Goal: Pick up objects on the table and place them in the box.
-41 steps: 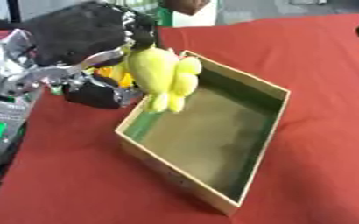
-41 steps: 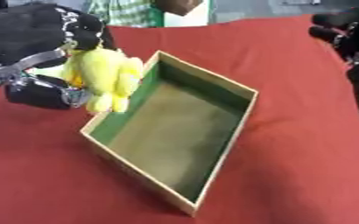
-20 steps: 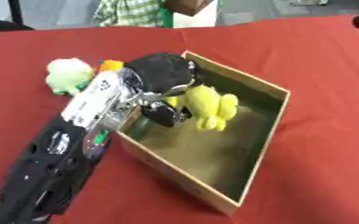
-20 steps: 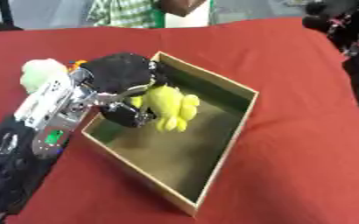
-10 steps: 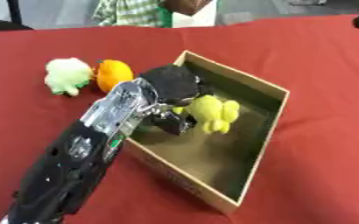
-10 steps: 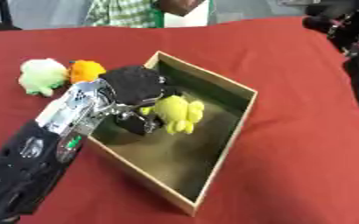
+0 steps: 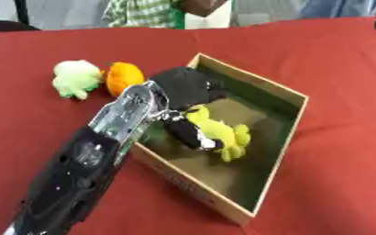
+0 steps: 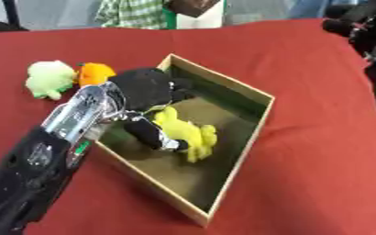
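Since two seconds ago the left hand [image 7: 187, 108] has carried the yellow plush toy [image 7: 219, 133] from above the far-left wall of the box [image 7: 291, 117] down into its green-lined inside. Seen from the left eye, the hand reaches over the box's left wall, its fingers [image 7: 193, 135] curled along the toy's near side, so the toy seems held, though it sits low enough that it may already rest on the floor; I cannot tell if it touches. Behind the hand and outside the box lie a pale green plush [image 7: 76, 79] and an orange plush [image 7: 122, 77], touching each other. From the right eye, the toy lies just beyond the fingers, toward the box's middle, and the right hand [image 8: 367, 32] shows dark at the upper right corner, its fingers not readable. The risk, as I judge it: if the fingers stay hooked in the soft fabric when the hand lifts, the toy could ride back out; the forearm [image 8: 83, 114] crossing the cardboard wall could also snag it and drag or tip the box.
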Robot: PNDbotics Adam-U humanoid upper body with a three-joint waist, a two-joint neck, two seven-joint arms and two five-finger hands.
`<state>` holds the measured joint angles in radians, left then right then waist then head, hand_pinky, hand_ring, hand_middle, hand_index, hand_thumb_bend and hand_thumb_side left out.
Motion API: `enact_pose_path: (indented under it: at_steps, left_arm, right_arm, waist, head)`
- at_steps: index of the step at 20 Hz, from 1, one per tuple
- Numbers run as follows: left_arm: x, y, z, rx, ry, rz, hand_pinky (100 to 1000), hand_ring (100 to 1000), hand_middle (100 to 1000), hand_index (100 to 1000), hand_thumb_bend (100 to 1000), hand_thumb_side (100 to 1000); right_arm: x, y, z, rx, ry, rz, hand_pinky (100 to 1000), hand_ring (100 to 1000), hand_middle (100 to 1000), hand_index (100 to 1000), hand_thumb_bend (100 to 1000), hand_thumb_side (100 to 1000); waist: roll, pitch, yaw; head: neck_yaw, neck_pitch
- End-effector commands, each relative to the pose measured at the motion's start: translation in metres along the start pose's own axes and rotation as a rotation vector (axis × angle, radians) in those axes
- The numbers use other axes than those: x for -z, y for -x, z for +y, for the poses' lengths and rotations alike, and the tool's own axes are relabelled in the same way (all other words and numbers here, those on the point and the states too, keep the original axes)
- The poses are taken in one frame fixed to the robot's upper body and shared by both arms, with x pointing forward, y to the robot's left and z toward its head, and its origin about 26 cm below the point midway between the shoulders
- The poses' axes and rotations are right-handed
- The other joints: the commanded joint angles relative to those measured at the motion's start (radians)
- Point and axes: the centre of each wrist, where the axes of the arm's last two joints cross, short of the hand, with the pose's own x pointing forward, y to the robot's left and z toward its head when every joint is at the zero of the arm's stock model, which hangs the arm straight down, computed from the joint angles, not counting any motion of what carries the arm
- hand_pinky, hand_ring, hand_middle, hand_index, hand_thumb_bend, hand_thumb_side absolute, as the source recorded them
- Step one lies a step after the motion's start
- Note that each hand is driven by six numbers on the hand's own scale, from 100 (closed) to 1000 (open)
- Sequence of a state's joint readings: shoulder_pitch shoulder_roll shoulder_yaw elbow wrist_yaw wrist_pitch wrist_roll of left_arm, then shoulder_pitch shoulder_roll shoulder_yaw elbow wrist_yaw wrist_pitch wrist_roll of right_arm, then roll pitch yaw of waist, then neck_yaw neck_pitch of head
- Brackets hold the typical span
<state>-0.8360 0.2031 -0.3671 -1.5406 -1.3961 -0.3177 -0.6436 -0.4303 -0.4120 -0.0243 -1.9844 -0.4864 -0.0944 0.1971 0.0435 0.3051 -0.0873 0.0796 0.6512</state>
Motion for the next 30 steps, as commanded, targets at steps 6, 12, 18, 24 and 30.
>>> enact_pose_path:
  at_steps: [6, 12, 18, 24, 30]
  left_arm:
    - [-0.034, 0.028, 0.035, -0.133, -0.247, 0.062, 773, 880, 916, 1000, 220, 905]
    - [-0.087, 0.063, 0.045, -0.294, -0.467, 0.245, 751, 865, 897, 985, 151, 865]
    - [-0.131, 0.097, 0.033, -0.311, -0.446, 0.461, 750, 868, 908, 1000, 155, 816]
    - [-0.148, 0.129, 0.016, -0.326, -0.301, 0.536, 760, 878, 930, 1000, 176, 812]
    - [-0.157, 0.164, -0.006, -0.333, -0.173, 0.630, 774, 890, 949, 1000, 214, 790]
  right_arm:
    - [0.003, -0.007, -0.002, -0.007, 0.009, -0.025, 830, 792, 582, 902, 100, 703]
    - [0.001, -0.008, -0.005, -0.018, 0.033, -0.028, 831, 792, 581, 903, 100, 700]
    - [-0.001, -0.008, -0.006, -0.029, 0.039, -0.022, 833, 793, 579, 904, 100, 699]
    - [-0.003, -0.008, -0.007, -0.040, 0.037, -0.020, 835, 795, 578, 905, 100, 699]
    - [-0.004, -0.008, -0.007, -0.052, 0.030, -0.014, 837, 796, 577, 906, 100, 698]
  waist:
    - [-0.008, -0.027, 0.004]
    - [-0.010, -0.023, 0.019]
    - [-0.010, -0.018, 0.027]
    - [-0.013, -0.009, 0.022]
    - [-0.011, -0.001, 0.014]
  head:
    - [0.011, -0.013]
    - [0.008, -0.021]
    - [0.006, -0.028]
    - [0.006, -0.033]
    - [0.002, -0.035]
